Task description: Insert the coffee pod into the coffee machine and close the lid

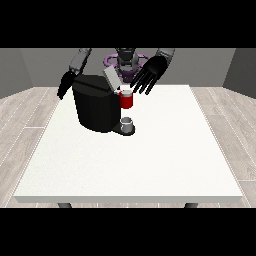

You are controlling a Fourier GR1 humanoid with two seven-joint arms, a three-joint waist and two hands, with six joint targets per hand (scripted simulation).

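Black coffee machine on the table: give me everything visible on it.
The boxy black coffee machine stands upright on the white table, left of centre toward the robot. Its grey lid is tilted open. A red pod holder projects from its front above a small grey cup on its base. The hand at the view's right hovers, fingers spread, not touching it.

Black coffee machine [96,107] on the white table [150,160], lid [111,77] raised; hand at the view's right [151,72] hovers, fingers [141,86] spread

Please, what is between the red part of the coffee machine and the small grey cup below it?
In the front view nothing lies between the red part and the grey cup; only an open gap, with the black coffee machine body beside it.
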